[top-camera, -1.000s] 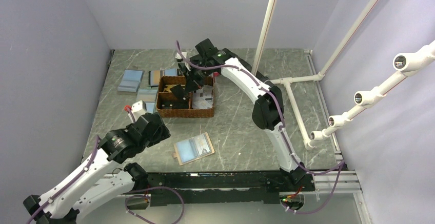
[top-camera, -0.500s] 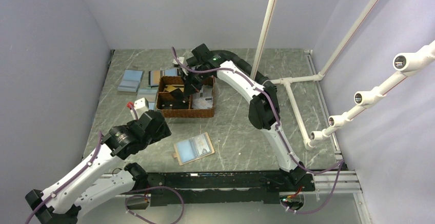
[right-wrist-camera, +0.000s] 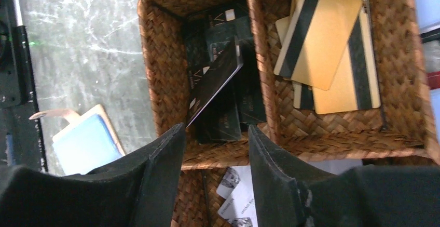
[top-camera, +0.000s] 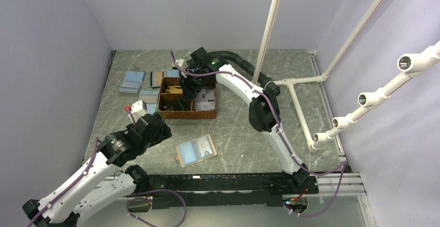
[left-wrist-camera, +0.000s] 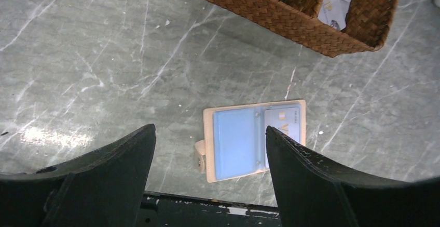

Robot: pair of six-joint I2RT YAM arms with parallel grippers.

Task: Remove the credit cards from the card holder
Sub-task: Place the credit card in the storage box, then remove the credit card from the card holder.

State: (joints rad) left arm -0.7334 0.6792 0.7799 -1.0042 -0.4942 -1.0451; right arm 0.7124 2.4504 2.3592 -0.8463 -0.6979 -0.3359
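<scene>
Top view first: the card holder (top-camera: 195, 150) lies open and flat on the grey marbled surface (top-camera: 244, 128), at 6 o'clock from the woven basket (top-camera: 188, 115) and well apart from it. Its light blue inner faces are up inside a tan rim. In the left wrist view a small tab sticks out at its 9 o'clock edge. A pale card (left-wrist-camera: 283, 129) sits tucked in the 3 o'clock half.

The left fingers (left-wrist-camera: 111, 172) are spread wide with nothing between them. They hang above the surface with the holder showing in the gap, and the basket is off at 1 o'clock in that view.

Over to the right arm, which reaches across to the basket. The right fingers (right-wrist-camera: 158, 183) stand part-way apart over it, empty. Just past their tips a black card (right-wrist-camera: 215, 79) leans tilted in the compartment of dark cards, its low corner near the 9 o'clock fingertip; whether it touches that tip I cannot tell. At 3 o'clock across the woven divider lie gold cards (right-wrist-camera: 324, 45) with black stripes. White printed cards (right-wrist-camera: 236, 198) fill the section at 6 o'clock.

In the top view, light blue rectangles (top-camera: 132, 81) rest on the surface at 10 o'clock from the basket.
</scene>
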